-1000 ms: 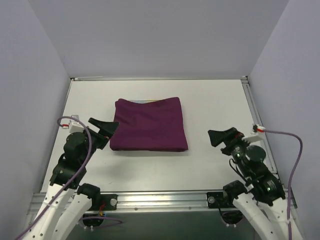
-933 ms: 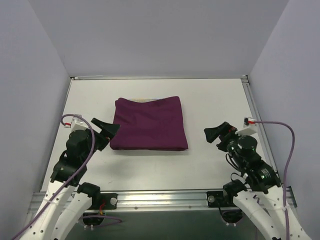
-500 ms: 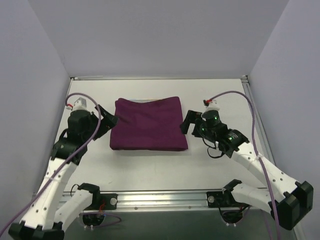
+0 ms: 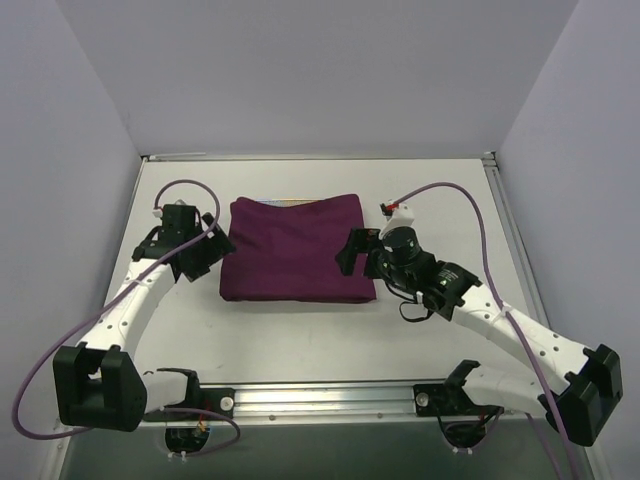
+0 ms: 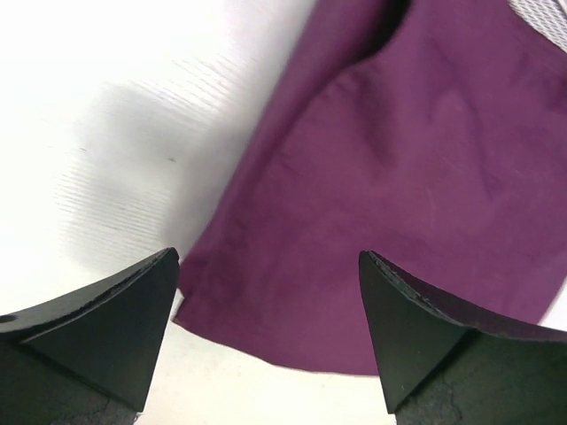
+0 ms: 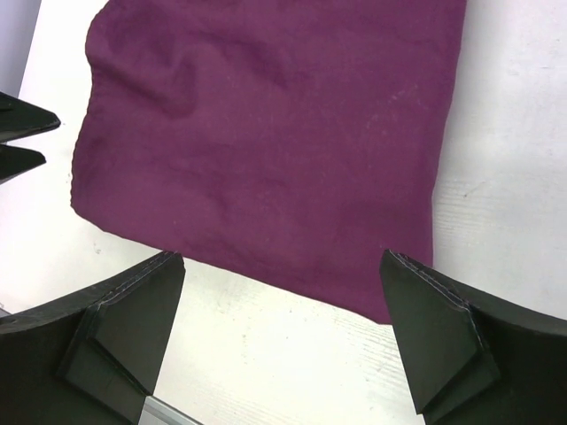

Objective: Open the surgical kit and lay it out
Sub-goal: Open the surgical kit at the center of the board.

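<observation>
Cloth wrap: the dark purple cloth wrap (image 4: 298,250) is folded shut into a rough rectangle and lies flat on the white table (image 4: 440,190), a little toward 11 o'clock from the table's middle; its surface is softly rumpled, with a deeper crease near the 11 o'clock corner
Mesh tray: only a pale sliver of the wire-mesh tray (image 4: 290,201) peeps out along the wrap's 12 o'clock edge; the left wrist view catches a small grey mesh patch there, and the rest is covered by cloth
Left gripper: the left gripper (image 4: 215,250) is at the wrap's 9 o'clock edge, reaching toward 3 o'clock
Left fingers: spread as wide as they go, with nothing held; in the wrist view one finger (image 5: 115,328) hangs over bare table by the wrap's 7 o'clock corner and the other over the cloth, so the edge runs between them; whether either tip touches the cloth cannot be told
Right gripper: the right gripper (image 4: 350,250) is at the wrap's 3 o'clock edge, reaching toward 9 o'clock, facing the left gripper across the wrap
Right fingers: wide apart and gripping nothing; in the wrist view one finger's tip hangs over a corner of the cloth and the other's is at the wrap's edge
Cables: a purple cable (image 4: 60,350) loops off each arm, clear of the wrap
</observation>
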Robot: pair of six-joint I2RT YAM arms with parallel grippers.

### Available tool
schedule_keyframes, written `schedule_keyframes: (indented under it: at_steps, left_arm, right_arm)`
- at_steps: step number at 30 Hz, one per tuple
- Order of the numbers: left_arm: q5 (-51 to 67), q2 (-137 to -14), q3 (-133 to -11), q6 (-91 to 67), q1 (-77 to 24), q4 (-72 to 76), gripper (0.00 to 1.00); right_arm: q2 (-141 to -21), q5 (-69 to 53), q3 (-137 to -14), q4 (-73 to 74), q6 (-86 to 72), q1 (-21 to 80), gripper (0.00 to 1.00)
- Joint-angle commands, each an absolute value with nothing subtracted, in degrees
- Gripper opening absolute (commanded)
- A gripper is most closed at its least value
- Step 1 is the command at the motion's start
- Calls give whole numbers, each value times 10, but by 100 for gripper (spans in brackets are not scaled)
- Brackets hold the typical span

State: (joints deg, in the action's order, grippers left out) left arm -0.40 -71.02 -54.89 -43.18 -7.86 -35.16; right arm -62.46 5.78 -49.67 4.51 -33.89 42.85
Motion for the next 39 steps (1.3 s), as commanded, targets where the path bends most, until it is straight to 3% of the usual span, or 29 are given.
schedule_keyframes:
  at_steps: [1,8,14,15,17,28,31,39]
  left_arm:
    - [-25,-720,-535,-432,-64,-319,91]
    - [-6,-724,-489,-432,-63,-286,85]
    - [30,-737,-466,-434,-62,-260,64]
    - [32,-732,-462,-434,-62,-259,54]
    - [32,-726,-460,-433,-62,-258,45]
    - [40,-693,-490,-424,-68,-281,17]
    - [48,-693,-497,-417,-70,-282,3]
    - [89,-684,-536,-403,-83,-301,2]
  right_arm:
    - [-585,87,-482,45,-340,432,100]
    - [-549,103,-462,62,-341,432,100]
    - [-557,96,-453,54,-348,432,100]
    - [-560,95,-452,53,-349,432,100]
    - [-562,93,-451,47,-352,432,100]
    - [-619,86,-468,26,-344,442,100]
    - [-642,92,-492,25,-327,453,100]
    - [-750,123,-585,5,-257,542,100]
